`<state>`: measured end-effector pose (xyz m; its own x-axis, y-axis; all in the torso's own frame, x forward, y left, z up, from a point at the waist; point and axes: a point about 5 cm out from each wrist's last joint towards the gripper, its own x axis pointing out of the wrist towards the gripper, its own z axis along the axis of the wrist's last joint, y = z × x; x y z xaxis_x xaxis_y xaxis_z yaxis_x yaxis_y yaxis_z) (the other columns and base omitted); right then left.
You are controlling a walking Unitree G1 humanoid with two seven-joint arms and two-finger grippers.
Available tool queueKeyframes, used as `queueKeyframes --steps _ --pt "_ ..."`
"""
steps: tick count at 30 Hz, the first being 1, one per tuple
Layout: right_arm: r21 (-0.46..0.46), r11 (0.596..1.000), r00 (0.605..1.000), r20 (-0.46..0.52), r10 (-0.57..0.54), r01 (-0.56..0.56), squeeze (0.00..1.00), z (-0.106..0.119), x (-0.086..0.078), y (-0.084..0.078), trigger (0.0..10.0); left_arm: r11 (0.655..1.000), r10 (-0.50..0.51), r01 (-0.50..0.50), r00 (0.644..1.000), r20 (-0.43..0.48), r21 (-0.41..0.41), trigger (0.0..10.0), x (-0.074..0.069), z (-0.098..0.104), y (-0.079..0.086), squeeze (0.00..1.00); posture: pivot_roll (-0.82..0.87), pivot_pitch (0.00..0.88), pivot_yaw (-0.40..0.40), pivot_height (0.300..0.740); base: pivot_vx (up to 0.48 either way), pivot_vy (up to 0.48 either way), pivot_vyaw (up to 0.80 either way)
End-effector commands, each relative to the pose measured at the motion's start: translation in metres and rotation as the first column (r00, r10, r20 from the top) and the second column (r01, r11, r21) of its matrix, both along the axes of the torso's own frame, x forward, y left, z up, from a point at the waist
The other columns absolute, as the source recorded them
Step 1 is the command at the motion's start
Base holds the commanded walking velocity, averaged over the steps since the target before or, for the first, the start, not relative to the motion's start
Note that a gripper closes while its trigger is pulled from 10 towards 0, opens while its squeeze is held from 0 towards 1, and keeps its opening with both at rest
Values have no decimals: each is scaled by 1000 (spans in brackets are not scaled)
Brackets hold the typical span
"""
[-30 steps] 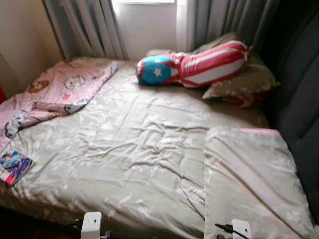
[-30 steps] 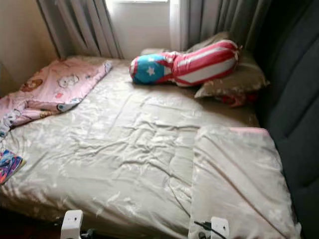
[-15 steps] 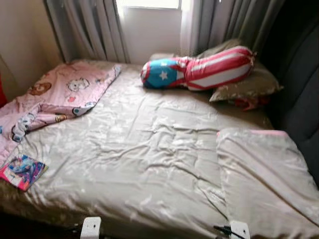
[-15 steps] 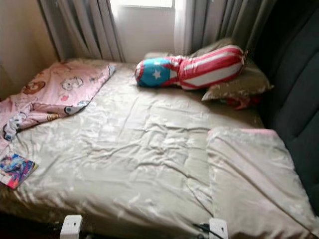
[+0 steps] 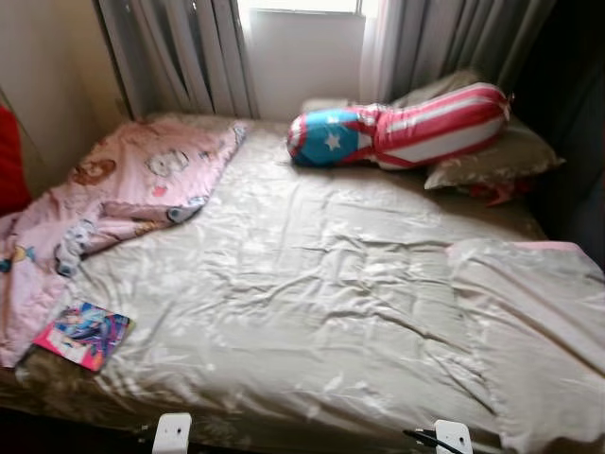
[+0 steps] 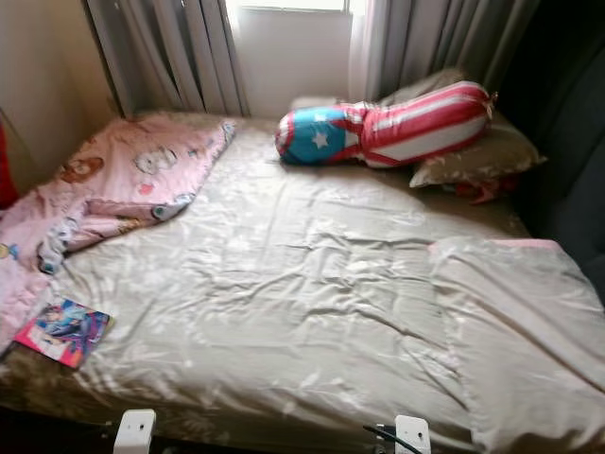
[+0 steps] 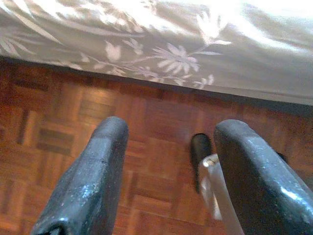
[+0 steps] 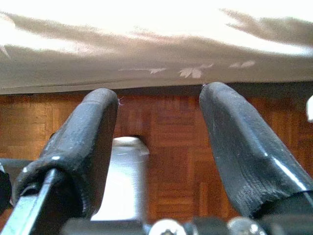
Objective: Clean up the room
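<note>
A bed with a beige floral cover [image 5: 312, 293] lies before me. A colourful book [image 5: 82, 335] rests on its near left corner. A crumpled pink cartoon blanket [image 5: 132, 189] covers the left side. A red, white and blue bolster [image 5: 397, 132] and a beige pillow [image 5: 492, 156] lie at the head, near the window. A folded beige blanket lies at the near right. My left gripper [image 7: 168, 171] hangs open over the parquet floor by the bed's edge. My right gripper [image 8: 159, 142] is open too, low beside the bed.
Grey curtains [image 5: 189, 52] hang behind the bed. A dark padded headboard [image 5: 577, 142] runs along the right. A red object [image 5: 11, 161] shows at the left wall. Parquet floor [image 7: 58, 122] lies under the bed's overhanging cover.
The camera has swung left, so the whole bed has shifted right in view and the book and the red object at the left have come further in. Nothing on the bed moved.
</note>
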<state>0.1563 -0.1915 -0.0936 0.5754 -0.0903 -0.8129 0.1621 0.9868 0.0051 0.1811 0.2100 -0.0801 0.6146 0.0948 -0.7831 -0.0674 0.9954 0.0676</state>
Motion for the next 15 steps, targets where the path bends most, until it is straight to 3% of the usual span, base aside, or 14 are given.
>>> queueKeyframes --steps 1,15 --pt "-15 1000 1000 -18 -9 9 0 -2 -6 -7 10000 1000 -7 7 1000 -8 -12 10000 -2 -2 -7 0 -50 0 -10 740 0 476 0" --pt "-14 1000 1000 -9 8 -8 0 0 -3 -7 10000 1000 -10 10 1000 -8 -9 10000 0 -1 -4 0 -38 0 -20 740 0 476 0"
